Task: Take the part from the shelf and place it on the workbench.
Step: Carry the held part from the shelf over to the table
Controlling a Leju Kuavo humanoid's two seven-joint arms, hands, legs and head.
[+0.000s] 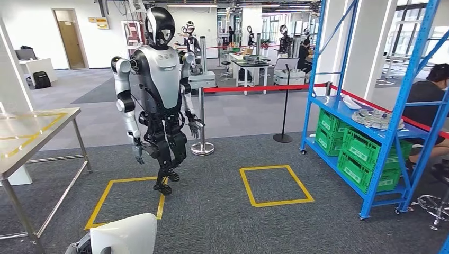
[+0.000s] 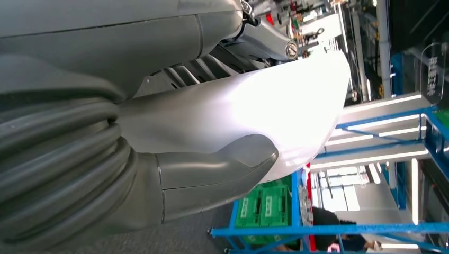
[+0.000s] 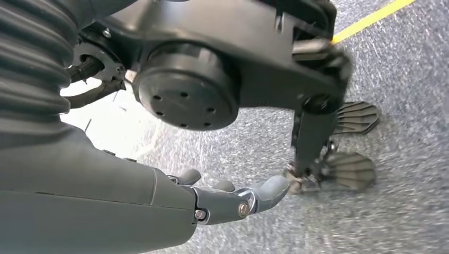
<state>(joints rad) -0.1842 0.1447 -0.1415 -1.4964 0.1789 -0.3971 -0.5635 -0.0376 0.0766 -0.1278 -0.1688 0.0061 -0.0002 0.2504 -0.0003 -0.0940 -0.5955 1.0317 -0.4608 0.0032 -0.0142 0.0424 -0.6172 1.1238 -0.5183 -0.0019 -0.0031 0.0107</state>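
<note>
The pick-up looks done. The white, glossy shell part point(image 2: 254, 116) is off the shelf and clamped in the robot's left hand point(image 2: 106, 174). In the left wrist view the thick grey thumb point(image 2: 217, 172) presses over its curved edge. From the head view the same part sits low in front of the robot, above the grey carpet.

What remains, as I judge it, is the carry and the set-down. The workbench point(image 1: 32, 132), a metal table with yellow tape on its top, stands off to the left. The blue shelf point(image 1: 339, 106) is away on the right, so the robot is between the two. The part is not yet near the bench top.

The right hand point(image 3: 233, 203) hangs beside the robot's leg over the carpet, fingers loosely spread and holding nothing.

As for containers, green plastic crates point(image 1: 365, 153) fill the lower levels of the shelf. Their insides are hidden from here, so I cannot tell what they hold. On the board above them lies a heap of pale parts point(image 1: 376, 119).

A second humanoid robot point(image 1: 159, 90) stands by a yellow floor square point(image 1: 127, 203) close to the bench, and a person point(image 1: 429, 100) sits behind the shelf.
</note>
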